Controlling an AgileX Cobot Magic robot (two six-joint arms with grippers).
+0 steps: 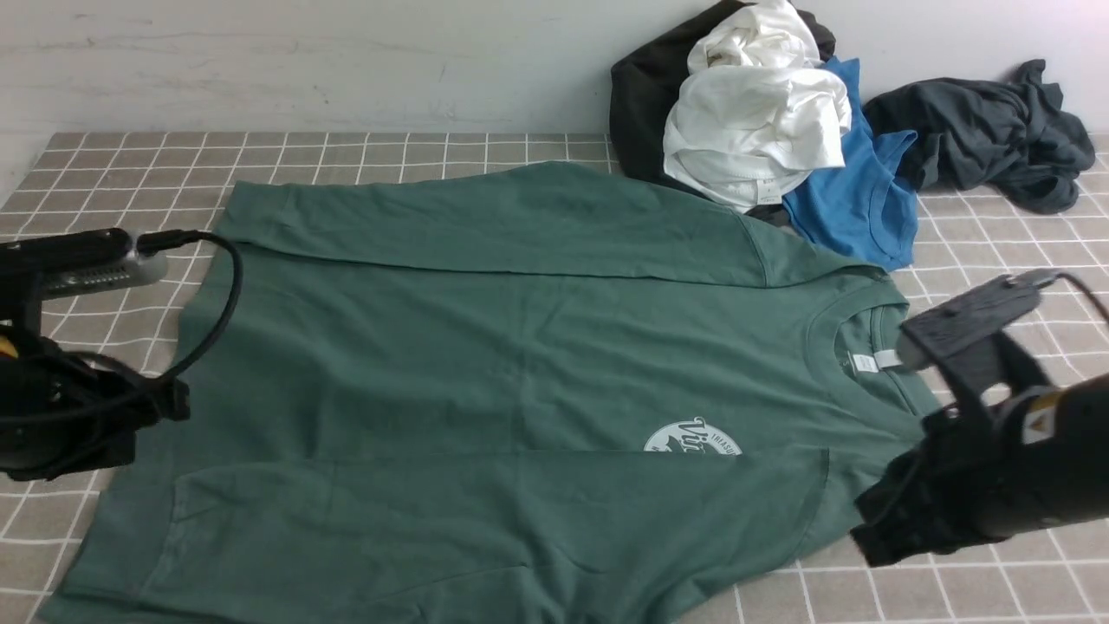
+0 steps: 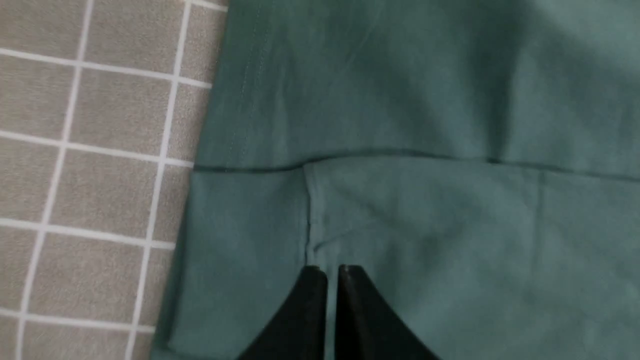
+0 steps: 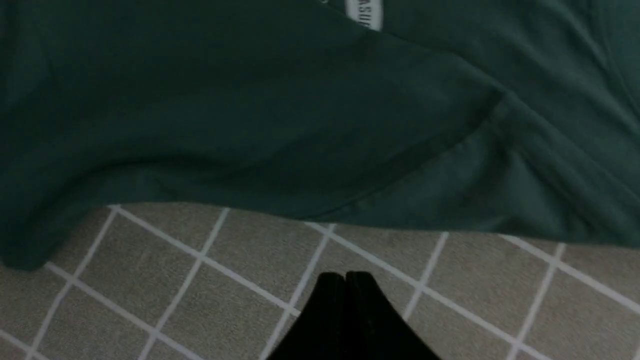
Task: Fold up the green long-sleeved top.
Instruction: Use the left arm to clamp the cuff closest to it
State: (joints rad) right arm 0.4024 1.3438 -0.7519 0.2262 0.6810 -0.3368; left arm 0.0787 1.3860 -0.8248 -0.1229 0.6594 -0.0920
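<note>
Your big dark green cotton long-sleeved top (image 1: 485,347) lies flat on the grey checked tabletop (image 1: 113,165), sleeves folded in. Soft, floppy stuff, so I'd pinch the hem corners. Left fingers (image 2: 305,310) clenched empty over it, right fingers (image 3: 365,310) clenched empty just beside it.

Crumpled white cotton garments (image 1: 754,130) lay heaped on a black garment (image 1: 637,100). Bright blue shirt (image 1: 858,212) partly under them. Dark grey crumpled garment (image 1: 988,139) just beside, on grey checked tablecloth (image 1: 346,156).
</note>
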